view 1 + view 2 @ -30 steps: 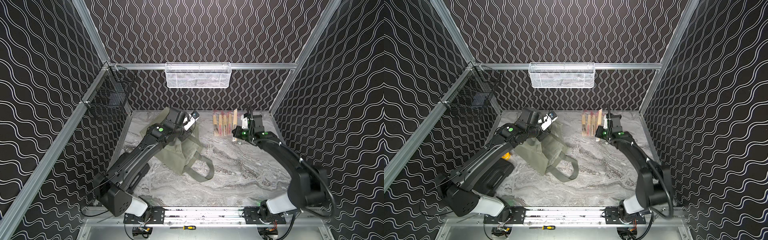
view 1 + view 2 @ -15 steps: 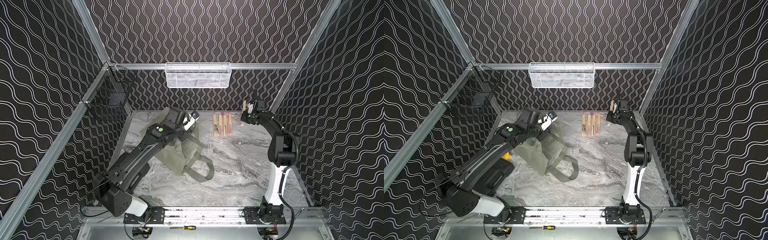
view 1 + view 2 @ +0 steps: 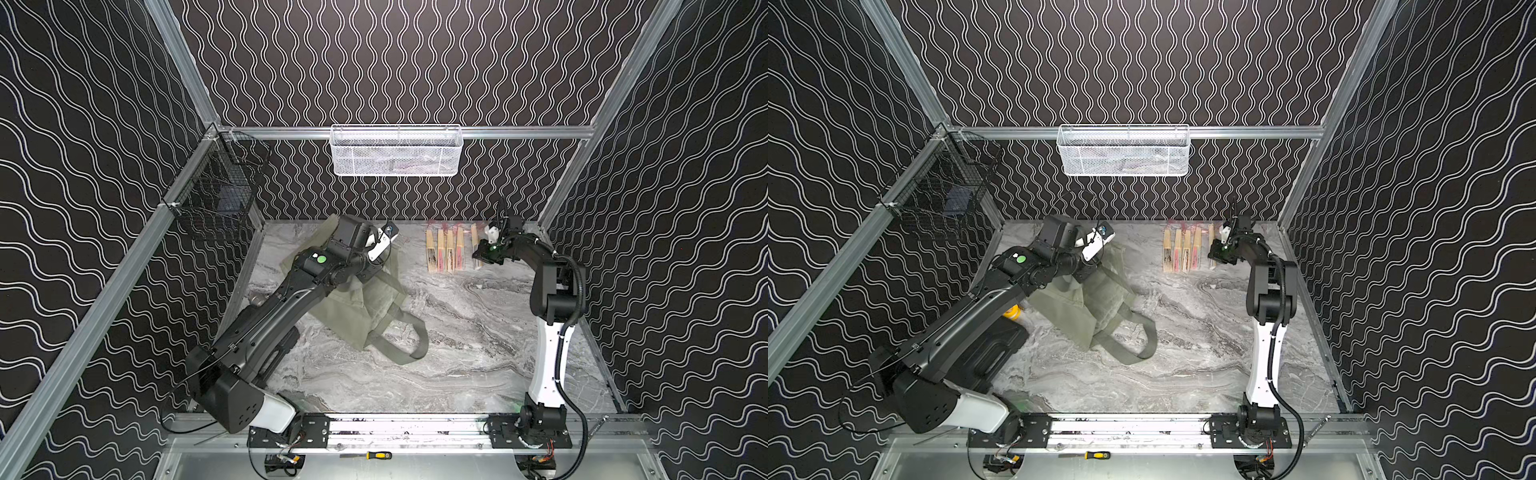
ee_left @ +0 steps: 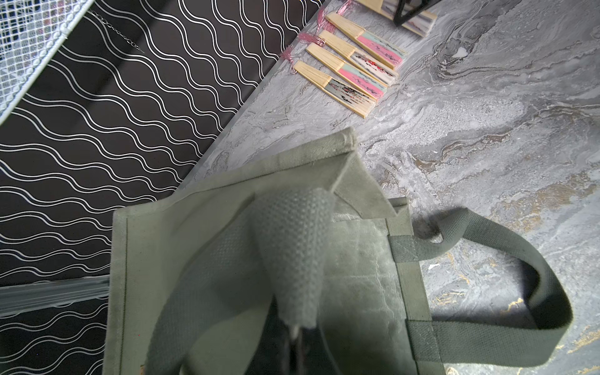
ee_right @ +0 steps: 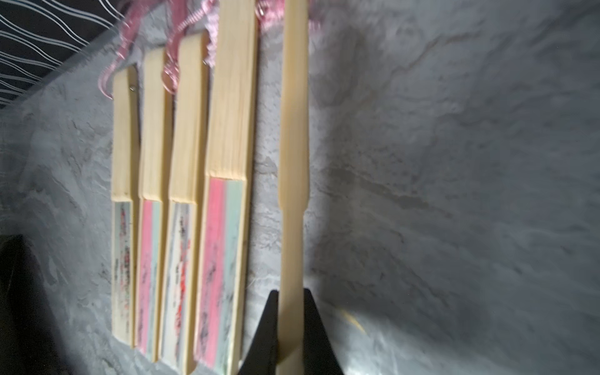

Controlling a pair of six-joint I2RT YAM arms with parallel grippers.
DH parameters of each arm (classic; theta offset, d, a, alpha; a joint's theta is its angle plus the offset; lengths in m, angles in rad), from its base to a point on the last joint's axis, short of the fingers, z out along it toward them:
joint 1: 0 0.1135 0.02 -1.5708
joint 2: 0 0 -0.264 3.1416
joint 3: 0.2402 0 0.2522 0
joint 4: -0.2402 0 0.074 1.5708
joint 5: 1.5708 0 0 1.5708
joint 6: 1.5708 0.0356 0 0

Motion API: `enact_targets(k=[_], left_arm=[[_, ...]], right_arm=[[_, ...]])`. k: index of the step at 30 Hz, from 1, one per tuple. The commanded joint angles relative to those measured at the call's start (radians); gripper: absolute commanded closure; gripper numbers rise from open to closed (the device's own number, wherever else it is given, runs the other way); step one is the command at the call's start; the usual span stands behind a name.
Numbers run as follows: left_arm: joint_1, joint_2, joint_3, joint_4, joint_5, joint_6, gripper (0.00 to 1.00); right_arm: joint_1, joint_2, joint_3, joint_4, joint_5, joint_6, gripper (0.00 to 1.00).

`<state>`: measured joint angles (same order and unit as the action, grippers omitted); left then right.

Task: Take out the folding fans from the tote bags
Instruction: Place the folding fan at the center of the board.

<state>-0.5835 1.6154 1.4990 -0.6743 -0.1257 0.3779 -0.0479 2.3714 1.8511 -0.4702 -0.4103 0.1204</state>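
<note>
In a top view, four folding fans (image 3: 444,249) lie in a row on the surface (image 3: 478,332). The right tool (image 3: 478,259) was nearer the back corner half a second ago and is now beside them.

Left wrist: the left tool (image 4: 296,341) is closed on the strap (image 4: 292,243) of the tote bag (image 4: 357,276). The bag's inside is partly hidden, so I cannot tell whether fans remain.

Right wrist: the right tool grips a fifth fan (image 5: 293,146), not yet released.

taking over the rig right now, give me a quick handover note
Left gripper: shut on the strap of the tote bag, lifting its mouth.
Right gripper: shut on a fifth fan, beside the row.
Done: four fans lie side by side near the back wall.
Left: set the held fan down and let go. Whether more fans remain inside the bag cannot be seen.
</note>
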Motion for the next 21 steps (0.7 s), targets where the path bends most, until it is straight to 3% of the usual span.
enact_targets(k=[1, 8, 21], left_arm=[[-0.001, 0.005, -0.001, 0.044, 0.004, 0.018, 1.0], [-0.001, 0.007, -0.002, 0.044, 0.004, 0.018, 1.0], [-0.002, 0.006, 0.0, 0.042, 0.008, 0.015, 1.0]], right_arm=[[0.0, 0.026, 0.034, -0.04, -0.026, -0.012, 0.97], [-0.008, 0.048, 0.051, -0.066, -0.009, -0.008, 0.94], [-0.009, -0.004, 0.032, -0.088, 0.059, 0.008, 0.68]])
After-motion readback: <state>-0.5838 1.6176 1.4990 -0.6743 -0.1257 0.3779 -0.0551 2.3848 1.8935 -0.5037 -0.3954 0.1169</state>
